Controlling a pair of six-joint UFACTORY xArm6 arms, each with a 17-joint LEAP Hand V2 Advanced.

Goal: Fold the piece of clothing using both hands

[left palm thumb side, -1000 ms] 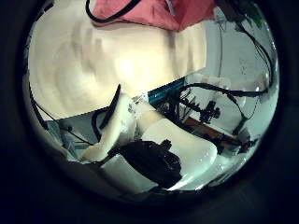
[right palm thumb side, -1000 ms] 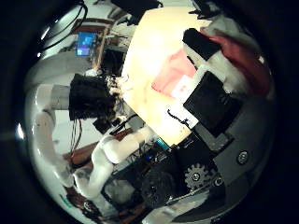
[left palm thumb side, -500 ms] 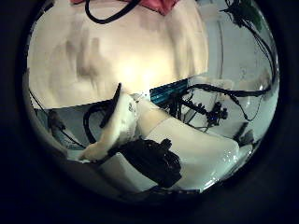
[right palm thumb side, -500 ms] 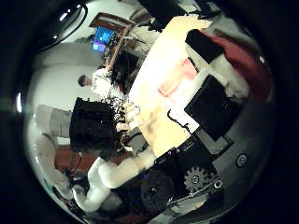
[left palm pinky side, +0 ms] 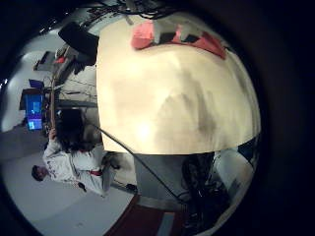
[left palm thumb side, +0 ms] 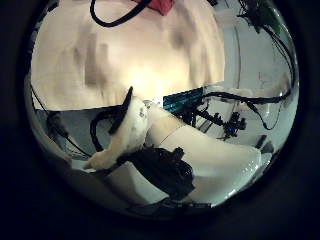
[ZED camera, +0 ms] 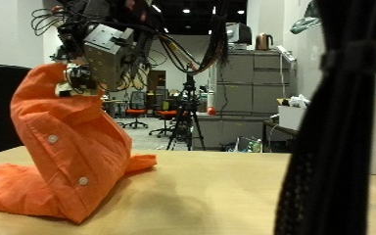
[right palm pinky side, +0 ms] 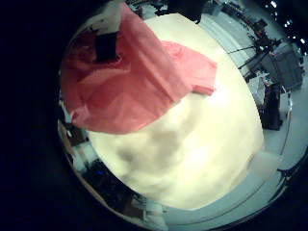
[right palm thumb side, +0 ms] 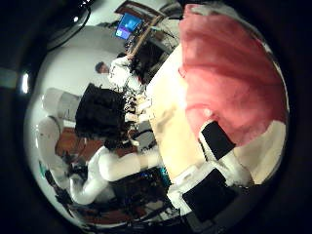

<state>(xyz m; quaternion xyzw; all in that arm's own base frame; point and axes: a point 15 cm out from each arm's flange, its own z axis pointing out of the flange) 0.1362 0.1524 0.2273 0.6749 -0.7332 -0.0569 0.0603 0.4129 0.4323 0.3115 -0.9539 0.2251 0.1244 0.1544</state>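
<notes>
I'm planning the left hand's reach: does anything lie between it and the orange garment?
Nothing visible does. From the left hand, the little finger side palm view shows only bare table before the garment, which lies near the table's edge.

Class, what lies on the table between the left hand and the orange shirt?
Nothing: only bare table lies between the left hand and the shirt, as the right thumb side palm view shows.

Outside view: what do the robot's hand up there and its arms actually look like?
The right hand above the orange garment is a blocky cluster of black and silver-white box-shaped parts. In the right thumb side palm view, the left hand is a similar boxy block on an arm of smooth, rounded segments.
</notes>
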